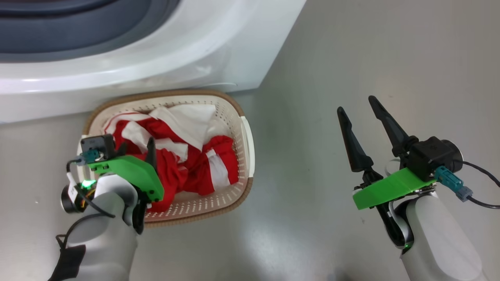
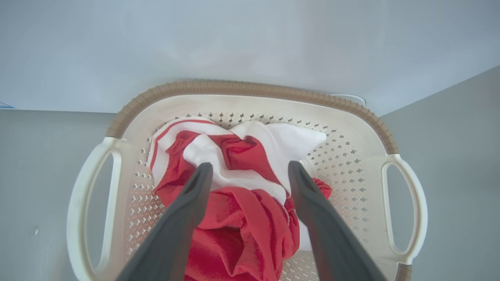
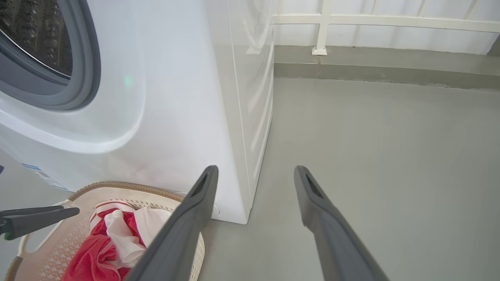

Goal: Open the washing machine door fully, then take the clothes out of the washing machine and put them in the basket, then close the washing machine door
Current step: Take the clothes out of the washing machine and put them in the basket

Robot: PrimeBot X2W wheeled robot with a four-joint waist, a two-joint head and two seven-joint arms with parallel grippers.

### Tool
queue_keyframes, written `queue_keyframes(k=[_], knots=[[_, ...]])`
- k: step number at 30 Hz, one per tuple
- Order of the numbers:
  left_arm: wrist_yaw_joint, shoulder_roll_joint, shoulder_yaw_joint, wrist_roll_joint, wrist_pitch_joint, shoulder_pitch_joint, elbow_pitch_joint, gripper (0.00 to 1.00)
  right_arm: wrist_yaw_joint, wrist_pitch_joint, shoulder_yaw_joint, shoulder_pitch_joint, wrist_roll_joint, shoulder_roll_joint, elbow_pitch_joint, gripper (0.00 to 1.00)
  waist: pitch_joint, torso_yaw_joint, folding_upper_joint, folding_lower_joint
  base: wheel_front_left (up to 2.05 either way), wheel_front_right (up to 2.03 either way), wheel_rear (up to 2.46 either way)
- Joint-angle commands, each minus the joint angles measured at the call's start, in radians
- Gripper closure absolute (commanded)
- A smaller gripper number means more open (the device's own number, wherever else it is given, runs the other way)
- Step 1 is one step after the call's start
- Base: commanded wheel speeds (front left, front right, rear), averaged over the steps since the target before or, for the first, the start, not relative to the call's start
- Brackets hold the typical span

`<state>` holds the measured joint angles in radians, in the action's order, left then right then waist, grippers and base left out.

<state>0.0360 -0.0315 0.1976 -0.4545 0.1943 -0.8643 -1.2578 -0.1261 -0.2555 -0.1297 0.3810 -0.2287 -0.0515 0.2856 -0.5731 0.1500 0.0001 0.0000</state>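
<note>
Red fabric with white stripes and panels, the clothes (image 1: pixel 183 156) lie bunched inside the basket (image 1: pixel 247 148), which stands on the grey floor (image 1: pixel 312 234) close against the front of the washing machine (image 1: pixel 175 66). In the head view the left end effector (image 1: pixel 136 150) hangs over the basket's near left part with its dark fingers pointing into the heap. The right end effector (image 1: pixel 356 104) is well apart to the right, above bare floor, its two fingers spread with nothing between them. How the left one stands is hard to judge from the head, since its green bracket (image 1: pixel 129 171) covers much of it. The left wrist view settles this: the fingers are spread wide, with red cloth lying between and beneath them, not pinched. That view also brings out the basket's brown woven-look rim (image 2: pixel 250 88), its perforated wall and both side handles (image 2: pixel 77 210). The right wrist view adds the steel perforated drum (image 3: pixel 39 35) inside the grey gasket (image 3: pixel 84 78), a small blue label (image 3: pixel 39 175) low on the washer's front, the machine's side panel, and a pale railing (image 3: pixel 371 21) along the far edge of the floor. It also catches the left end effector's fingers from the side, above the basket's edge.
</note>
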Motion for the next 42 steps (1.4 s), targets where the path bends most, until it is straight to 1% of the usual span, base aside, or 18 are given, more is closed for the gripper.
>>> queue_keyframes(k=[1, 7, 15, 17, 20, 26, 33, 37, 42], knots=[[0.008, -0.022, -0.015, -0.007, 0.027, 0.034, 0.027, 0.00, -0.005, -0.006, -0.010, -0.022, 0.014, 0.001, -0.016, 0.00, 0.040, -0.026, -0.0001, 0.0000, 0.00, 0.00, 0.00], [0.029, -0.020, -0.017, -0.027, 0.062, 0.065, 0.098, 0.00, -0.005, -0.006, 0.008, -0.039, 0.028, 0.001, -0.005, 0.00, 0.097, -0.049, -0.0001, 0.0000, 0.00, 0.00, 0.00], [0.042, -0.019, -0.026, -0.052, 0.067, 0.191, 0.353, 0.00, -0.005, -0.006, 0.035, -0.077, 0.046, 0.001, -0.013, 0.00, 0.190, -0.087, -0.0001, 0.0000, 0.00, 0.00, 0.00], [0.028, -0.019, -0.024, -0.020, 0.067, 0.228, 0.418, 0.00, -0.005, -0.006, 0.041, -0.087, 0.048, 0.001, -0.020, 0.00, 0.211, -0.094, -0.0001, 0.0000, 0.00, 0.00, 0.00], [0.020, -0.019, -0.028, 0.016, 0.067, 0.283, 0.506, 0.00, -0.005, -0.006, 0.057, -0.100, 0.053, 0.001, -0.027, 0.00, 0.241, -0.102, -0.0001, 0.0000, 0.00, 0.00, 0.00], [-0.015, -0.019, -0.066, 0.075, 0.067, 0.381, 0.710, 0.00, -0.005, -0.006, 0.101, -0.116, 0.063, 0.001, -0.064, 0.00, 0.279, -0.113, -0.0001, 0.0000, 0.00, 0.00, 0.00], [-0.040, -0.019, -0.093, 0.110, 0.067, 0.491, 0.924, 0.00, -0.005, -0.006, 0.133, -0.146, 0.050, 0.001, -0.100, 0.00, 0.335, -0.118, -0.0001, 0.0000, 0.00, 0.00, 0.00], [-0.048, -0.019, -0.099, 0.135, 0.067, 0.546, 0.998, 0.00, -0.005, -0.006, 0.136, -0.175, 0.052, 0.001, -0.119, 0.00, 0.372, -0.119, -0.0001, 0.0000, 0.00, 0.00, 0.00], [-0.064, -0.019, -0.116, 0.139, 0.067, 0.612, 1.047, 0.00, -0.005, -0.006, 0.145, -0.218, 0.080, 0.001, -0.137, 0.00, 0.424, -0.120, -0.0001, 0.0000, 0.00, 0.00, 0.00]])
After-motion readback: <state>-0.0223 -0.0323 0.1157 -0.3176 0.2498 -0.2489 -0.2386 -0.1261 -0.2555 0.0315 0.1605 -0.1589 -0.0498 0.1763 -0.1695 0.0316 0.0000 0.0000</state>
